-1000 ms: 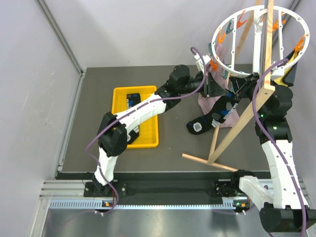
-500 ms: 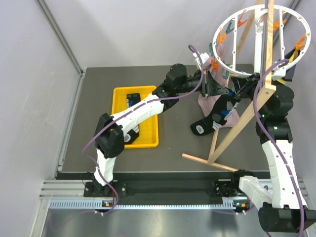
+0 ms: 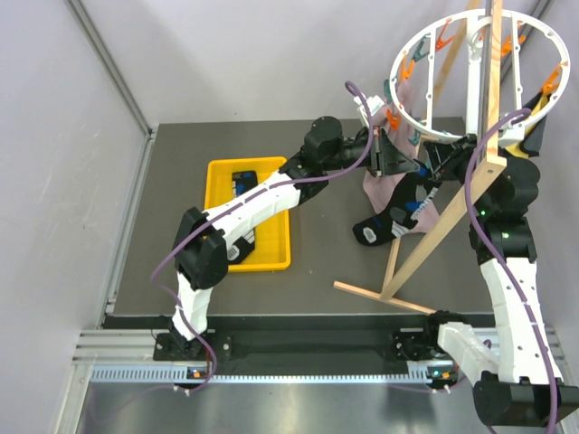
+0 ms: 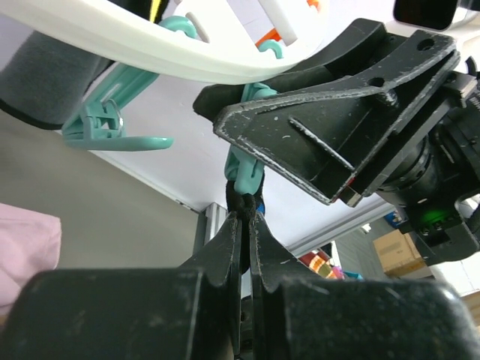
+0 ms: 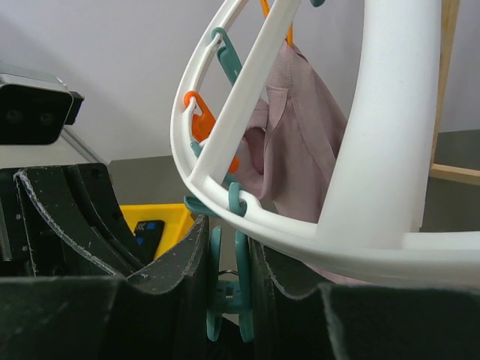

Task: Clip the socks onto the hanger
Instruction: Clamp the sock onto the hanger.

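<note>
The hanger [image 3: 479,77], a white ring with orange and teal clips, stands on a wooden frame at the back right. My left gripper [image 3: 391,155] is shut on the top edge of one black sock [image 3: 384,221], which hangs down to the table. In the left wrist view the sock edge [image 4: 246,204] sits right under a teal clip [image 4: 244,171]. My right gripper [image 5: 229,247] is shut on that teal clip [image 5: 241,289], squeezing its handles below the ring [image 5: 375,150]. The other sock [image 3: 242,181] lies in the yellow tray.
A yellow tray [image 3: 271,258] sits mid-left on the table. A pink-mauve cloth [image 3: 378,188] hangs from the hanger behind the sock. The slanted wooden frame legs [image 3: 434,235] cross in front of the right arm. Grey walls close the left and back.
The hanging sock's lower end has shifted slightly to the right. Both grippers stay at the same clip, hardly moved.
</note>
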Robot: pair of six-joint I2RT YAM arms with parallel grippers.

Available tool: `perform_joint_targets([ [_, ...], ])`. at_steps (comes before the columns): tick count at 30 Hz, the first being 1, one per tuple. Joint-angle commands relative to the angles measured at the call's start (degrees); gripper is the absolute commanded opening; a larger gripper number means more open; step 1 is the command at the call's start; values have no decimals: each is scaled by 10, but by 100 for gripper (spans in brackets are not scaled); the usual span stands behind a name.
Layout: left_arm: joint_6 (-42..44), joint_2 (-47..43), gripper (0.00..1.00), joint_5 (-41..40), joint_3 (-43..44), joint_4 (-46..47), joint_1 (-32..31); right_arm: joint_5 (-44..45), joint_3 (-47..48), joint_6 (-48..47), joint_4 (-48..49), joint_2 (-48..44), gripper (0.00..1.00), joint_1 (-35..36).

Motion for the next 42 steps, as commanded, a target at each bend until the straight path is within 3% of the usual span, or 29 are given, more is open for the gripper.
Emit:
perform_joint_targets([
  [1,30,-12,0,-14,36,-7,0,-36,-5,13,-37,-9,0,-3],
  [15,78,10,0,-8,61,-56,0,-56,-7,38,-21,-3,0,-3],
  [42,64,10,0,6,62,-31,-1,-58,0,33,-26,1,0,-5],
])
